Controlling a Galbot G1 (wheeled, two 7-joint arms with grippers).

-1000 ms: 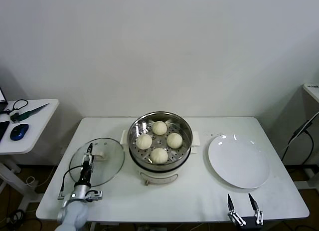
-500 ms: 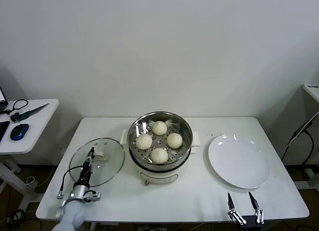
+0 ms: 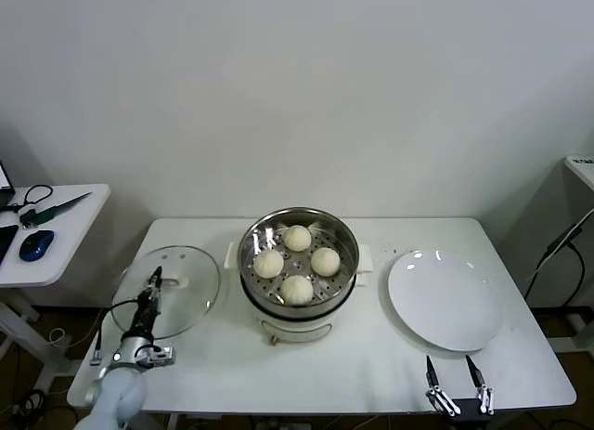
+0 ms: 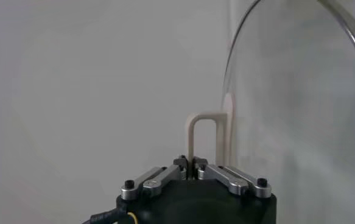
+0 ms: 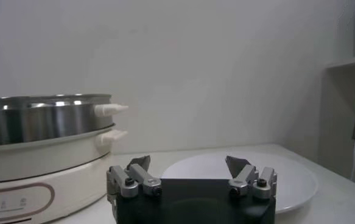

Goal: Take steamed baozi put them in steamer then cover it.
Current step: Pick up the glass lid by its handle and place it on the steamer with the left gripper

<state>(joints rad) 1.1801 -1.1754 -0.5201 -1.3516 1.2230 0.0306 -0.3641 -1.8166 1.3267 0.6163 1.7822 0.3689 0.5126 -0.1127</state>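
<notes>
All four steamed baozi (image 3: 296,263) sit inside the steamer (image 3: 298,260), on its tray with holes. So the first part of the job looks done. The steamer stands in the middle of the worktop (image 3: 371,365) and it has no top on yet.

The cover (image 3: 167,291) is off to the left of the steamer, and it looks lifted and tipped up. The left hand (image 3: 154,283) pinches the cover's white handle (image 4: 203,137), its fingers pressed tight on it.

What is left, I think, is to carry the cover over the steamer and set it down flat on the rim.

The right hand (image 3: 456,382) waits at the near edge of the worktop, fingers spread and holding nothing. The white plate (image 3: 445,300) beside it is bare.
</notes>
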